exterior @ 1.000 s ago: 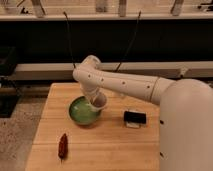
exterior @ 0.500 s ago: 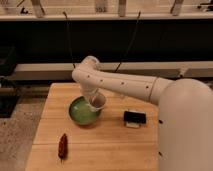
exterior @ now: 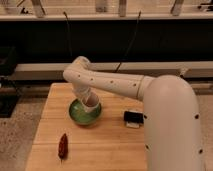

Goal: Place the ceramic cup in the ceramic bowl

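While the white arm reaches down from the right over the wooden tabletop [exterior: 105, 145], the hand [exterior: 86, 98] hangs at its end directly above the ceramic bowl [exterior: 85, 113], low enough that its tip overlaps the bowl's rim in the camera view. The ceramic cup [exterior: 90, 102] sits at the hand's tip, its pinkish mouth turned toward the camera, over the bowl's green inside; the hand appears to be pinching it, and whether the cup's base already touches the glaze cannot be made out. By my reading, the step in hand is the placing itself: the carry is done and the cup is at the drop point. What the next move calls for is a short, gentle descent until the cup rests on the bowl's floor, then a release and a straight lift clear. Near the front left lies a dark red object [exterior: 62, 146], and a small black-and-white item [exterior: 133, 118] sits right of the bowl, both well apart from the work.
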